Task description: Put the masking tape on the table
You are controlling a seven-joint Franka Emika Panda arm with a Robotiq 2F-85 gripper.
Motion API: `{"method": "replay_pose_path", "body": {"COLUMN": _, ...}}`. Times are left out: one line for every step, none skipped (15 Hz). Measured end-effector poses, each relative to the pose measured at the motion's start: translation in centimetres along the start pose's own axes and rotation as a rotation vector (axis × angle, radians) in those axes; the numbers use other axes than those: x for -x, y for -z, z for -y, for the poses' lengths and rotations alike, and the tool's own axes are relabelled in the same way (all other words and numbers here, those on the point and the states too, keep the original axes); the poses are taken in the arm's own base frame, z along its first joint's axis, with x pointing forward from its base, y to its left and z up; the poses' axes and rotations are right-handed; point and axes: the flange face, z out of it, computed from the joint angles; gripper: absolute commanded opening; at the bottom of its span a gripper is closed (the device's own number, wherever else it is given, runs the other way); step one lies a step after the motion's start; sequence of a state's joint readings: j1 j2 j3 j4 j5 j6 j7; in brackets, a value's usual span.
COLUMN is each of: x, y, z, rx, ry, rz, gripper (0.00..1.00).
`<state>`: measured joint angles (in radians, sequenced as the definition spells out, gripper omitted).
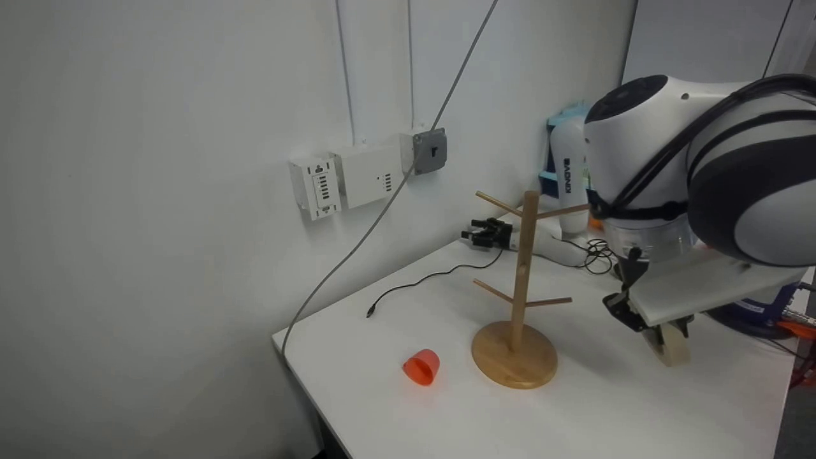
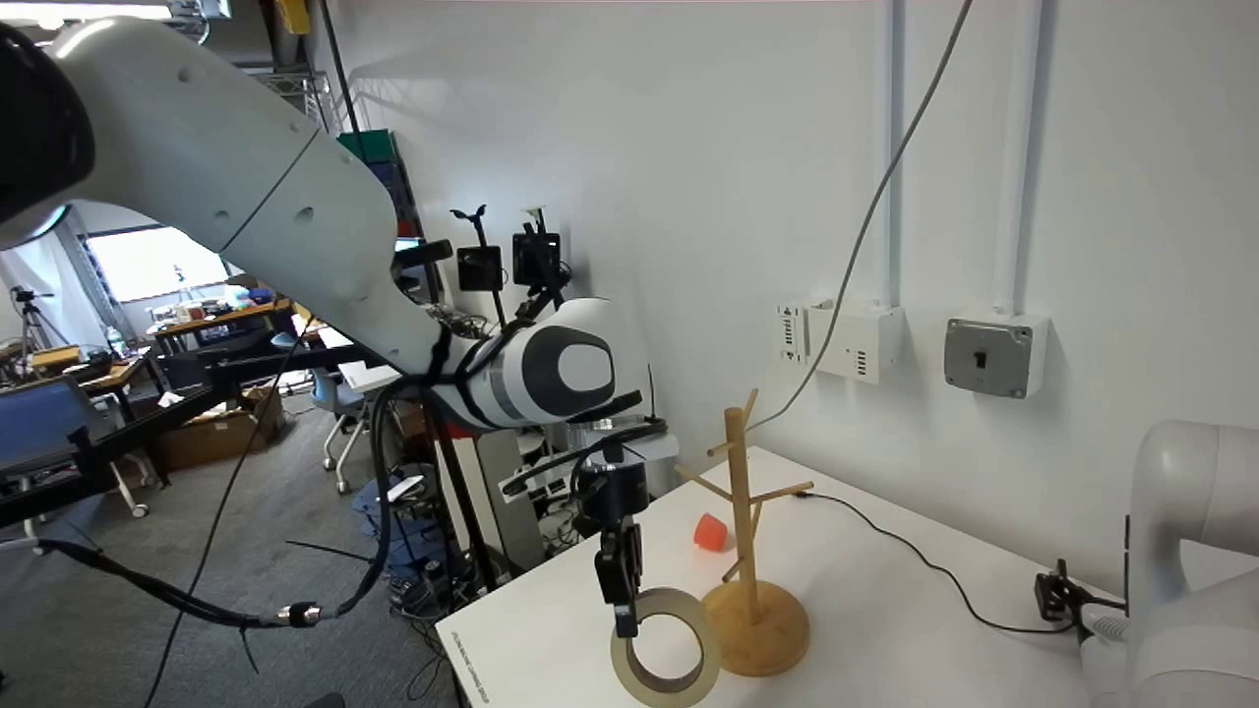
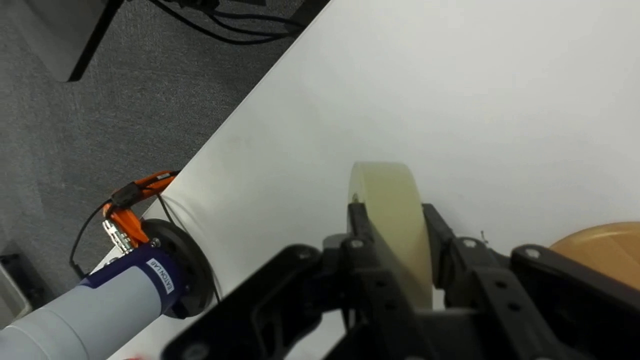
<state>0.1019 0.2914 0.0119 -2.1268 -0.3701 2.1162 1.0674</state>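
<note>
The masking tape (image 1: 676,347) is a cream-beige ring, held on edge. In an exterior view its ring face (image 2: 669,601) shows with the wide hole, its bottom reaching the frame's lower edge. My gripper (image 3: 393,206) is shut on the tape (image 3: 390,185), one finger on each flat side. The gripper also shows in both exterior views (image 1: 663,326) (image 2: 629,629), pointing down. The white table (image 1: 408,421) lies beneath, also in the wrist view (image 3: 500,100). The tape's lower edge hangs clear of the table.
A wooden stand (image 1: 515,360) with pegs stands beside the tape; its base edge (image 3: 610,250) shows in the wrist view. An orange-red cup (image 1: 421,367) lies beyond it. A second white arm (image 2: 1180,590) and a black cable (image 1: 414,284) are near the wall. A table edge (image 3: 225,120) borders the floor.
</note>
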Motion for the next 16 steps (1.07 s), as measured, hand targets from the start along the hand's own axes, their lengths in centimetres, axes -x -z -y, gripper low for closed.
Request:
{"method": "replay_pose_path", "body": {"x": 0.04, "y": -0.04, "z": -0.06, "rx": 0.006, "ry": 0.002, "rz": 0.003, "gripper": 0.55}}
{"method": "replay_pose_path", "body": {"x": 0.08, "y": -0.07, "z": -0.12, "rx": 0.014, "ry": 0.003, "rz": 0.007, "gripper": 0.6}}
{"method": "replay_pose_path", "body": {"x": 0.11, "y": -0.08, "z": -0.18, "rx": 0.022, "ry": 0.003, "rz": 0.01, "gripper": 0.68}}
{"method": "replay_pose_path", "body": {"x": 0.13, "y": -0.05, "z": -0.23, "rx": 0.029, "ry": 0.003, "rz": 0.013, "gripper": 0.75}}
{"method": "replay_pose_path", "body": {"x": 0.14, "y": 0.0, "z": -0.24, "rx": 0.033, "ry": 0.003, "rz": 0.015, "gripper": 0.84}}
{"method": "replay_pose_path", "body": {"x": 0.14, "y": 0.07, "z": -0.26, "rx": 0.038, "ry": 0.003, "rz": 0.016, "gripper": 0.91}}
{"method": "replay_pose_path", "body": {"x": 0.14, "y": 0.13, "z": -0.26, "rx": 0.041, "ry": 0.003, "rz": 0.017, "gripper": 0.98}}
{"method": "replay_pose_path", "body": {"x": 0.13, "y": 0.17, "z": -0.27, "rx": 0.042, "ry": 0.003, "rz": 0.018, "gripper": 1.0}}
{"method": "replay_pose_path", "body": {"x": 0.13, "y": 0.19, "z": -0.27, "rx": 0.043, "ry": 0.003, "rz": 0.018, "gripper": 1.0}}
{"method": "replay_pose_path", "body": {"x": 0.12, "y": 0.2, "z": -0.28, "rx": 0.044, "ry": 0.003, "rz": 0.018, "gripper": 1.0}}
{"method": "replay_pose_path", "body": {"x": 0.12, "y": 0.2, "z": -0.28, "rx": 0.044, "ry": 0.002, "rz": 0.018, "gripper": 1.0}}
{"method": "replay_pose_path", "body": {"x": 0.11, "y": 0.21, "z": -0.28, "rx": 0.044, "ry": 0.002, "rz": 0.018, "gripper": 1.0}}
{"method": "replay_pose_path", "body": {"x": 0.11, "y": 0.22, "z": -0.28, "rx": 0.044, "ry": 0.002, "rz": 0.018, "gripper": 1.0}}
{"method": "replay_pose_path", "body": {"x": 0.1, "y": 0.23, "z": -0.28, "rx": 0.044, "ry": 0.002, "rz": 0.018, "gripper": 1.0}}
{"method": "replay_pose_path", "body": {"x": 0.09, "y": 0.24, "z": -0.27, "rx": 0.043, "ry": 0.002, "rz": 0.018, "gripper": 1.0}}
{"method": "replay_pose_path", "body": {"x": 0.08, "y": 0.25, "z": -0.27, "rx": 0.043, "ry": 0.002, "rz": 0.018, "gripper": 1.0}}
